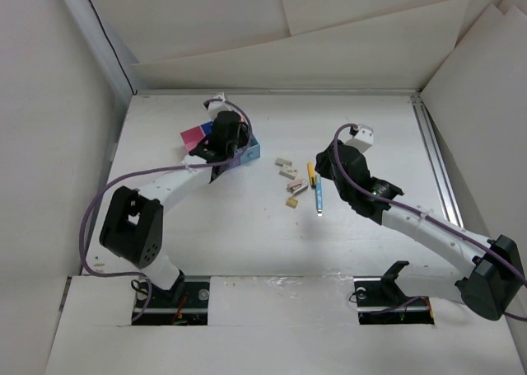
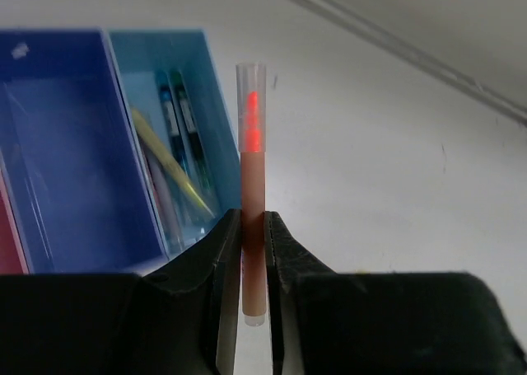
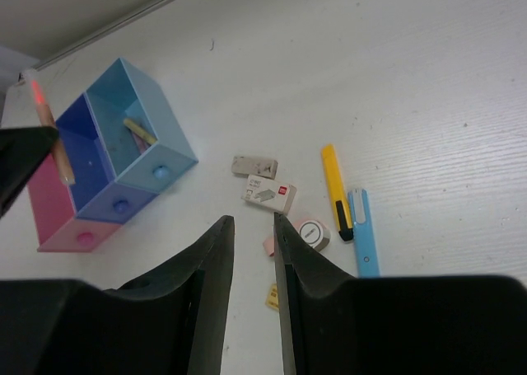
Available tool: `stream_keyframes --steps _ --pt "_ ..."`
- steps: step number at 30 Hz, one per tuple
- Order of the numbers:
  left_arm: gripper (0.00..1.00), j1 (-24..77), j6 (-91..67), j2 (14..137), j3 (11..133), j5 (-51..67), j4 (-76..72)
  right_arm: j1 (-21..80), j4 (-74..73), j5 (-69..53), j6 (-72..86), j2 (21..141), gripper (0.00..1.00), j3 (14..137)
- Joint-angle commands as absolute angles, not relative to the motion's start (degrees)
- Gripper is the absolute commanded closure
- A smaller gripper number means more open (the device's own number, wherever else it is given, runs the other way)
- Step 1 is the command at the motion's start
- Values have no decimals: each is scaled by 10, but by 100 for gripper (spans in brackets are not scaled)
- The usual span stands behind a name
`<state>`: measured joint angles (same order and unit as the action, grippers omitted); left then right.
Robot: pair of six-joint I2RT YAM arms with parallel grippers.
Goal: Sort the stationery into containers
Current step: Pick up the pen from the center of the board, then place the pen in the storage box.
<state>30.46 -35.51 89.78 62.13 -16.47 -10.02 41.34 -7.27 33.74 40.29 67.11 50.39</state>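
Two hands in view. Left hand (image 2: 254,227): pads closed on a reddish pen (image 2: 252,161) with a clear cap, gripped near the middle, the shaft sticking out on both sides of the fingers. In the left wrist view the pen lies just beside the light blue compartment (image 2: 216,128), which holds several pens. The dark blue compartment (image 2: 49,144) is next to it. Which compartment the pen hangs over I cannot tell.

Right hand (image 3: 254,227): jaws a narrow gap apart, nothing between them, above the counter (image 1: 247,243) near the loose items: eraser blocks (image 3: 269,195), a yellow pen (image 3: 335,185) and a blue pen (image 3: 363,243), all well apart from the containers.

Risks, as judged:
- Middle grip leaves both ends free, so the pen may pivot between the pads.
- Let go off-centre or tilted, it could catch the shared wall and drop into the dark blue compartment or onto the counter.
- Pens already inside may prop it up over the rim.
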Motion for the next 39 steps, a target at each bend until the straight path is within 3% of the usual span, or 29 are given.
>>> stream_keyframes --steps 1,6,17,21,22,25,33,37,39 --pt "90 273 -371 946 673 -143 -120 419 -54 332 399 657 68 518" --pt "89 261 -366 1009 757 -162 -80 419 -54 332 399 657 68 518" --pt "88 261 -360 1036 751 -204 -85 419 -54 332 399 652 68 518" --pt "78 261 -355 1049 756 -221 -73 419 -54 332 399 652 68 518" --pt "70 261 -350 1049 756 -221 -73 419 -54 337 399 652 68 518" --pt "63 261 -350 1049 756 -221 -73 419 -54 337 399 652 68 518" --pt "60 295 -341 970 661 -193 -122 419 -54 337 399 652 68 518" --pt "60 373 -325 929 594 -179 -142 419 -54 343 399 647 81 512" --pt "53 411 -312 921 575 -185 -142 419 -54 353 399 647 85 512"
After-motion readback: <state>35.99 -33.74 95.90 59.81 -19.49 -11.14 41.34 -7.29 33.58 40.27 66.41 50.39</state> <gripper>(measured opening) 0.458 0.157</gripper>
